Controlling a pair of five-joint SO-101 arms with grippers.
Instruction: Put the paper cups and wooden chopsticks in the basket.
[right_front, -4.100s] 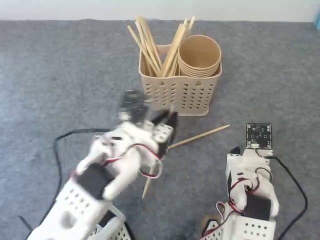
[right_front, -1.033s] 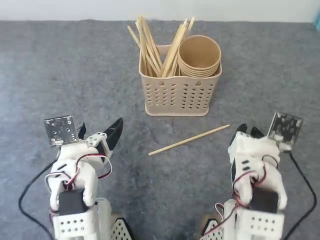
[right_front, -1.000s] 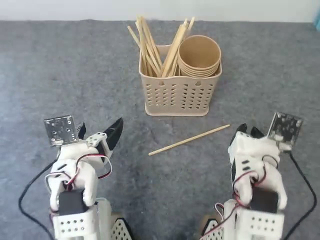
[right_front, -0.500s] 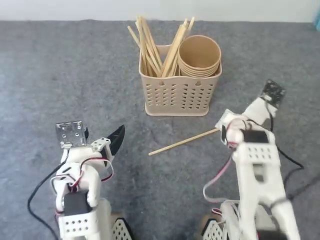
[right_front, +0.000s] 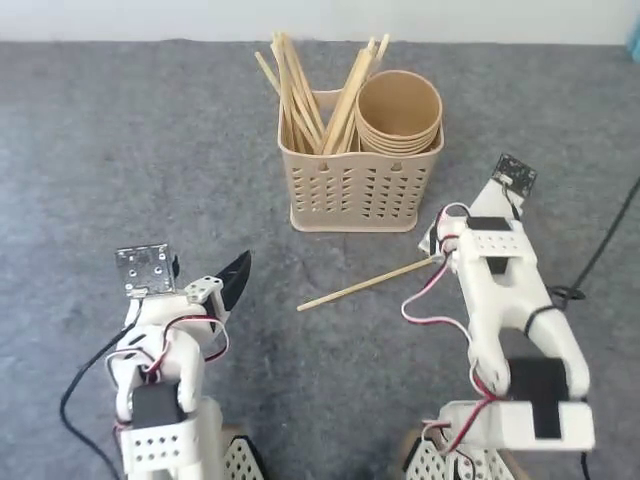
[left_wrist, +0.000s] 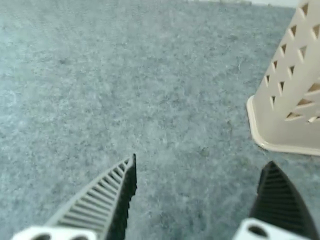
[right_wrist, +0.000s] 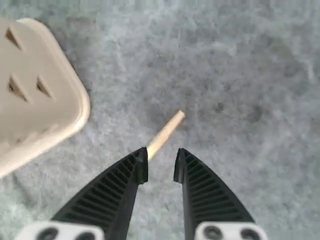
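Note:
The beige perforated basket (right_front: 355, 190) stands at the back middle, holding a stack of paper cups (right_front: 399, 108) and several wooden chopsticks (right_front: 300, 90). One chopstick (right_front: 365, 284) lies loose on the grey carpet in front of it. My right gripper (right_front: 440, 248) hovers at this chopstick's right end. In the right wrist view the chopstick (right_wrist: 167, 131) tip pokes out just ahead of the right gripper (right_wrist: 160, 165), whose jaws are open by a narrow gap. My left gripper (right_front: 222, 283) hovers above the carpet at the front left, wide open, nothing between its fingers (left_wrist: 122, 187).
Grey carpet covers the whole table. In the left wrist view a corner of the basket (left_wrist: 290, 100) stands beside the left gripper (left_wrist: 200, 180). Cables (right_front: 600, 260) trail beside the right arm near the right edge.
My right arm has stretched forward from the front to the loose chopstick's right end. The left arm, out by the basket four seconds ago, has pulled back and now barely moves.

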